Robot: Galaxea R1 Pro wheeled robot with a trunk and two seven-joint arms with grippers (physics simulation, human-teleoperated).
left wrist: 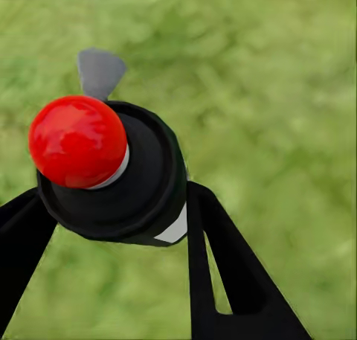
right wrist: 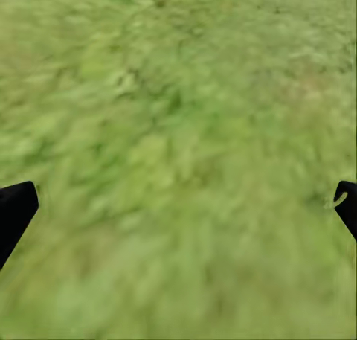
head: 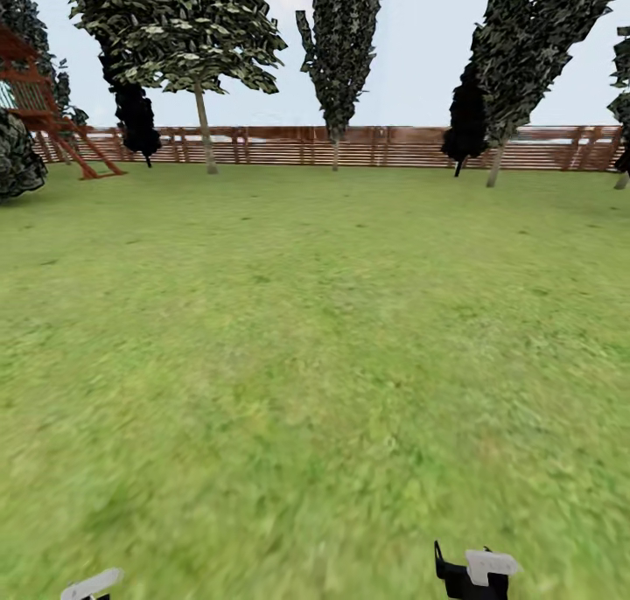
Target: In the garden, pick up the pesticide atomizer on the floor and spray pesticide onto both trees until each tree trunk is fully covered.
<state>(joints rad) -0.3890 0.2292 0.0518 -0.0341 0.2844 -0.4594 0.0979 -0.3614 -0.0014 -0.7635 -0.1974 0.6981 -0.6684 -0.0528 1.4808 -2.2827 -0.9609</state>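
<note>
Both arms low, left tool clamped, right tool spread wide

Left tool (left wrist: 111,206) is closed around the pesticide atomizer (left wrist: 111,176), one black finger (left wrist: 230,280) pressed on each side of its dark body, red nozzle tip facing the wrist camera. Right tool (right wrist: 178,206) has its jaws far apart, fingertips (right wrist: 15,210) just poking in at the frame edges. From the head, both wrists barely peek in at the bottom, right tool (head: 472,574) probably pointing down.
</note>
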